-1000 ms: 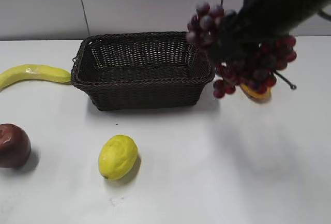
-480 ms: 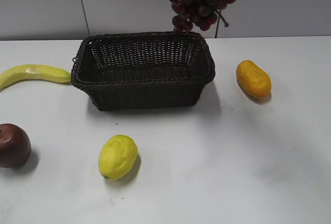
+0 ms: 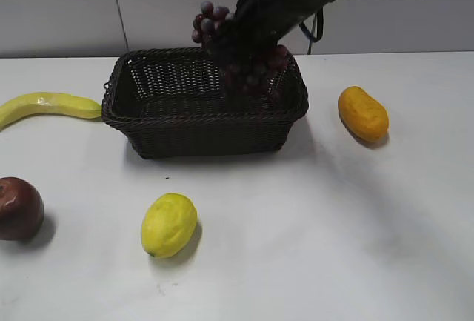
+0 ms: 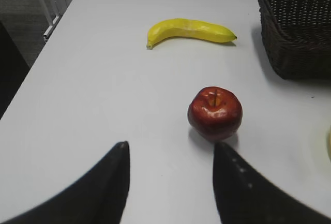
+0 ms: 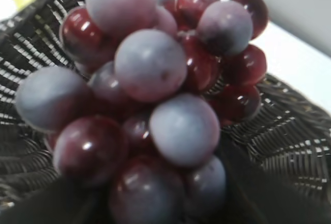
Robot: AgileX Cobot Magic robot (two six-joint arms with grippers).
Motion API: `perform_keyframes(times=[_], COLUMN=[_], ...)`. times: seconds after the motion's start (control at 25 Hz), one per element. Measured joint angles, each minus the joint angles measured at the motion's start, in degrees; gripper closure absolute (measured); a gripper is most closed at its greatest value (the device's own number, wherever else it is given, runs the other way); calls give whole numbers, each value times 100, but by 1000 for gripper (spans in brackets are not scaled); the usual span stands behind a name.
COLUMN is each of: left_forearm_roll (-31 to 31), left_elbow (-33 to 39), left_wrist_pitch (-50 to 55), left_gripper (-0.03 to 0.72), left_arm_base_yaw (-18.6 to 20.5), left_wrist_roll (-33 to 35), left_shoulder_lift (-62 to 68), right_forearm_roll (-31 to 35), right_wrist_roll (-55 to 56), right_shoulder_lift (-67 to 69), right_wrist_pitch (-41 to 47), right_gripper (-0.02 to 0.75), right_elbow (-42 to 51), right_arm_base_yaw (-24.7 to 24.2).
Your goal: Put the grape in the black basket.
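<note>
The grape (image 3: 244,65) is a dark red-purple bunch held by my right gripper (image 3: 248,35) over the right part of the black basket (image 3: 204,139), hanging down to about rim level. In the right wrist view the grape (image 5: 150,105) fills the frame, with the basket's woven wall (image 5: 289,136) right behind it; the jaws themselves are hidden by the bunch. My left gripper (image 4: 170,149) is open and empty, high over the table just in front of the red apple (image 4: 214,111). The basket's corner (image 4: 297,32) shows at the upper right of the left wrist view.
A yellow banana (image 3: 44,106) lies left of the basket and also shows in the left wrist view (image 4: 191,30). A lemon (image 3: 169,224) lies in front of the basket. A red apple (image 3: 18,208) sits at the left edge. An orange-yellow mango (image 3: 363,113) lies to the right.
My right arm has carried the grape from the right of the basket up over its back rim, then down over the basket's right part. The other fruits have not moved.
</note>
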Motion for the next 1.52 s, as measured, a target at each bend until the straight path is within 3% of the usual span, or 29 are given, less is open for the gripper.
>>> perform_keyframes(times=[0.16, 0.36, 0.44, 0.72, 1.04, 1.32, 1.52], left_forearm_roll=[0, 0, 0, 0, 0, 0, 0], left_elbow=[0, 0, 0, 0, 0, 0, 0], left_wrist_pitch=[0, 0, 0, 0, 0, 0, 0], left_gripper=[199, 199, 199, 199, 199, 199, 199], left_arm_base_yaw=[2, 6, 6, 6, 6, 6, 6], left_wrist_roll=[0, 0, 0, 0, 0, 0, 0], left_shoulder_lift=[0, 0, 0, 0, 0, 0, 0], right_forearm_roll=[55, 67, 67, -159, -1849, -2124, -2166], right_wrist_roll=[-17, -18, -27, 251, 1636, 2042, 2207], right_shoulder_lift=[396, 454, 435, -203, -1347, -2178, -2915], right_wrist_pitch=[-154, -180, 69, 1869, 3915, 4063, 4063], right_gripper=[393, 129, 90, 79, 89, 115, 136], right_elbow=[0, -93, -278, -1184, -1356, -1290, -390], right_arm_base_yaw=[0, 0, 0, 0, 0, 0, 0])
